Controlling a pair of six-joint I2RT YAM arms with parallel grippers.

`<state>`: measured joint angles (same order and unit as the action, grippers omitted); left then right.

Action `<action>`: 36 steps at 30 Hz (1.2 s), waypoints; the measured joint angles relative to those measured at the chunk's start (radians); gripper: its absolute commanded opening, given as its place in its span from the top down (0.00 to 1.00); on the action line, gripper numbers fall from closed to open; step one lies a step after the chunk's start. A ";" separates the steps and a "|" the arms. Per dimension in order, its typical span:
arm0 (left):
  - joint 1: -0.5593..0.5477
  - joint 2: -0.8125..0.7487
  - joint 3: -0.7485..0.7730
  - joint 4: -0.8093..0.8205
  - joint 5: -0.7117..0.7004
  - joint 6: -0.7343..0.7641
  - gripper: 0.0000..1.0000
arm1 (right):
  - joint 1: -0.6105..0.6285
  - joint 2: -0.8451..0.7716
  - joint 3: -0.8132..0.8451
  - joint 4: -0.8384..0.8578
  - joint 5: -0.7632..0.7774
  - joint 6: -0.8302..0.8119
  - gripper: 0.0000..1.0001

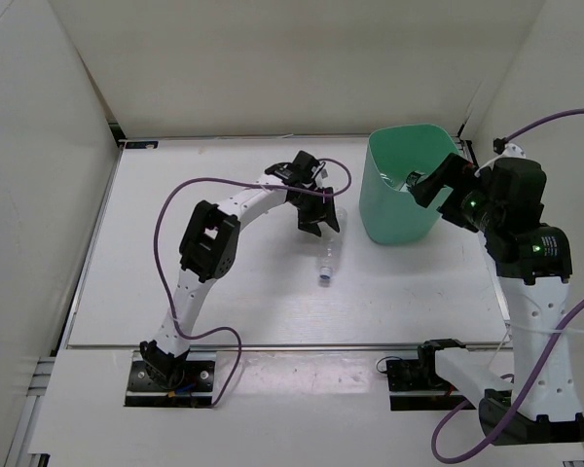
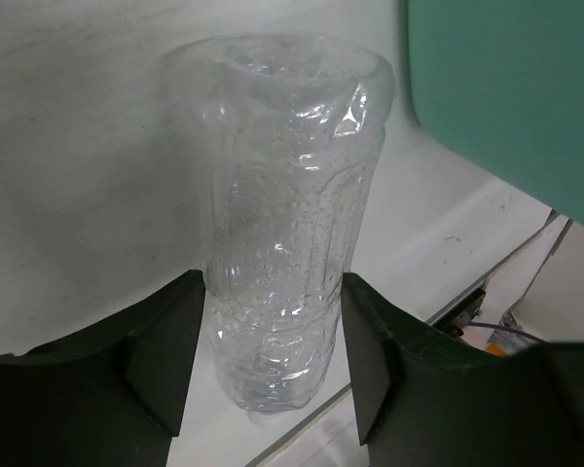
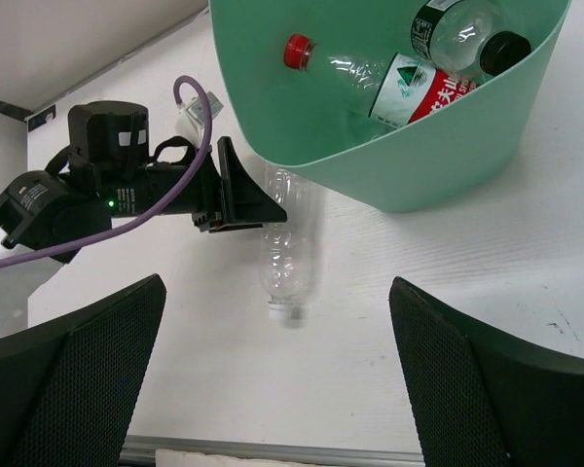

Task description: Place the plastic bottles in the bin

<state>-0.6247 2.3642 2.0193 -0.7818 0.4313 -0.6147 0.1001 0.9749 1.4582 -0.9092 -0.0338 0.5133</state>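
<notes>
Presently the left gripper (image 1: pixel 316 220) is lowered over the unlabelled bottle (image 2: pixel 277 243), which lies on its side on the surface (image 1: pixel 224 292). In the left wrist view the fingers (image 2: pixel 165 360) stand against both sides of the clear body, closed on it with no gap visible. In the top view the bottle reaches out from this gripper towards the arm bases, ending in a bluish cap (image 1: pixel 324 279). The bottle is not raised off the surface.

The bin (image 1: pixel 399 229) stands upright just beside the left gripper, on its right, and close to the bottle's base end.

The right gripper (image 1: pixel 423 187) hangs over the bin's rim, fingers spread wide apart and holding nothing. Below it, inside the bin, lie the red-labelled bottle (image 3: pixel 409 88) with its red cap, and beside it the dark-labelled bottle (image 3: pixel 457 29) with a black cap. Further contents of the bin are not clear enough to identify.
</notes>
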 measured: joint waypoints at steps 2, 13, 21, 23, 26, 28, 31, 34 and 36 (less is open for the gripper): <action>-0.002 0.002 -0.009 0.009 0.023 -0.008 0.38 | 0.000 0.000 0.000 -0.004 0.001 0.000 0.01; 0.051 -0.051 0.200 -0.010 -0.027 -0.104 0.46 | 0.000 -0.048 -0.051 -0.019 0.080 0.000 0.01; 0.131 -0.240 0.322 0.060 -0.047 -0.151 0.52 | 0.000 -0.077 -0.051 -0.032 0.138 0.000 0.01; 0.132 -0.245 0.359 0.071 -0.046 -0.155 0.52 | 0.000 -0.084 -0.051 -0.033 0.146 0.000 0.01; 0.131 -0.245 0.386 0.086 -0.046 -0.166 0.52 | 0.000 -0.095 -0.051 -0.034 0.160 0.000 0.01; 0.132 -0.245 0.392 0.097 -0.045 -0.174 0.52 | 0.000 -0.103 -0.051 -0.034 0.166 0.000 0.01; 0.137 -0.245 0.402 0.117 -0.051 -0.189 0.52 | 0.000 -0.110 -0.051 -0.038 0.178 0.000 0.01; 0.141 -0.241 0.428 0.141 -0.051 -0.211 0.52 | 0.000 -0.111 -0.050 -0.050 0.196 0.000 0.01; 0.145 -0.228 0.470 0.166 -0.050 -0.229 0.52 | 0.000 -0.111 -0.050 -0.064 0.209 0.000 0.01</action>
<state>-0.4797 2.1365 2.4889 -0.6159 0.3809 -0.8436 0.1001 0.8639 1.4078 -0.9730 0.1753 0.5133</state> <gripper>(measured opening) 0.561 0.989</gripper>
